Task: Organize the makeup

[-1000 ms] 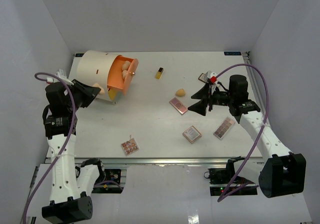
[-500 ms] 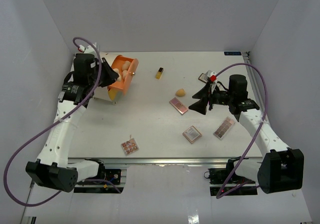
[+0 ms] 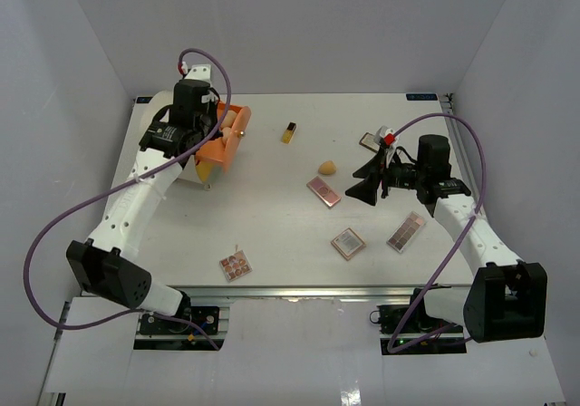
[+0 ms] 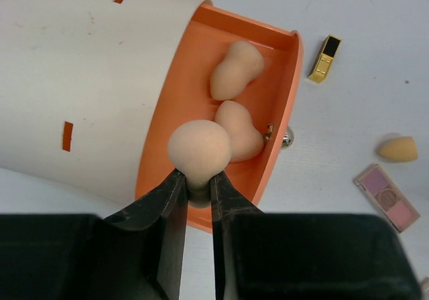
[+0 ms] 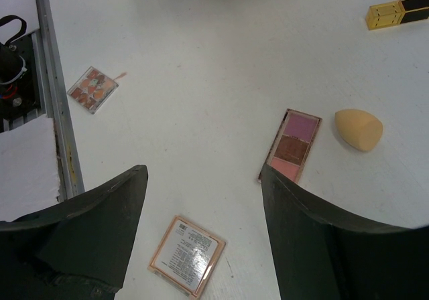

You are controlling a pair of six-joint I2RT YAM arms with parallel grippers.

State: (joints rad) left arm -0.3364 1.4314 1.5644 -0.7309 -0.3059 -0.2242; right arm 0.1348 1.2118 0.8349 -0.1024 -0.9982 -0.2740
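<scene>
- peach sponge (image 4: 199,154): matt, soft-looking foam with a fine grain
- orange drawer (image 4: 289,79): smooth plastic with a faint sheen
- cream cylinder (image 4: 80,79): matt plastic, lightly scuffed and specked
- small bottle (image 4: 325,58): shiny gold-coloured body, glossy black cap
- pink-brown palette (image 5: 295,142): matt powder pans in a thin glossy frame
- face-down palette (image 5: 188,253): glossy, reflective printed label
- desk (image 5: 201,79): white, smooth, matt — a few faint marks
- right hand (image 5: 202,173): fingers (image 5: 100,226) of matt black plastic

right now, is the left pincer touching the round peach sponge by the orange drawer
Touching. In the left wrist view the left pincer clamps the sponge at its narrow end, both fingers pressed against it with no gap, by the orange drawer.
</scene>
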